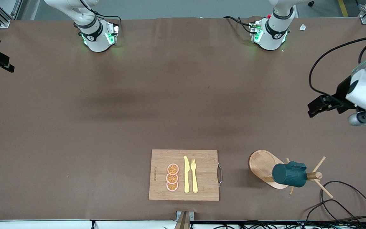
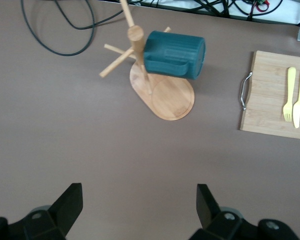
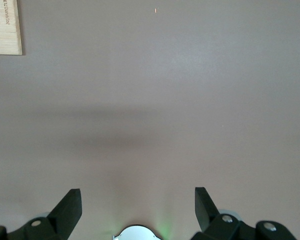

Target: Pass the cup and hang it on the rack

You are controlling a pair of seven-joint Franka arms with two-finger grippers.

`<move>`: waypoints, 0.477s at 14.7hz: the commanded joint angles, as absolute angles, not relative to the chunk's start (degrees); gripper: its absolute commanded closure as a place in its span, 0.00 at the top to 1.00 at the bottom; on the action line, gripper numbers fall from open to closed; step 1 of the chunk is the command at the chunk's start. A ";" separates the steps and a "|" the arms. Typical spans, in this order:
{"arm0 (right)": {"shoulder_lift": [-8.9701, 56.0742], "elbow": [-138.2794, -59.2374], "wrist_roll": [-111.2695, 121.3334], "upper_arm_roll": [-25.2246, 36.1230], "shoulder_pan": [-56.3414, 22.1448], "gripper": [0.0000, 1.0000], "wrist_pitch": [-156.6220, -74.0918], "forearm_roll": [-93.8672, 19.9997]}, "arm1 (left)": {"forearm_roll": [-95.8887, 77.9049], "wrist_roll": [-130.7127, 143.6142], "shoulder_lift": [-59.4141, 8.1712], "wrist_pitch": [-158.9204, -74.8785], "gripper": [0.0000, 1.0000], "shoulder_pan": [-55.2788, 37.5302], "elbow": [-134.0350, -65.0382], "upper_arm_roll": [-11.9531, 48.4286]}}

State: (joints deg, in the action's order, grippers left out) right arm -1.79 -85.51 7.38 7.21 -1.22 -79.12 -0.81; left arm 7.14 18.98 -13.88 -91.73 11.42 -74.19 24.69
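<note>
The dark teal ribbed cup (image 1: 289,175) hangs sideways with its mouth over a peg of the light wooden rack (image 1: 260,165), near the front camera toward the left arm's end of the table. In the left wrist view the cup (image 2: 175,54) hides part of the rack (image 2: 165,97)'s base. My left gripper (image 1: 316,106) hovers over bare table at the left arm's end, well apart from the rack. Its fingers (image 2: 70,202) stand open and empty. My right gripper (image 3: 138,200) is open and empty, high over bare table near its own base.
A bamboo cutting board (image 1: 160,159) lies near the front edge, carrying three orange slices (image 1: 172,177), a yellow knife (image 1: 186,174) and a yellow fork (image 1: 194,175). Black cables (image 1: 345,197) loop on the table beside the rack.
</note>
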 commanded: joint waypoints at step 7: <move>-3.25 -87.10 7.91 6.94 -1.14 1.00 -79.45 -0.35 | 0.09 11.52 -0.99 -88.07 1.00 -2.09 -85.23 7.06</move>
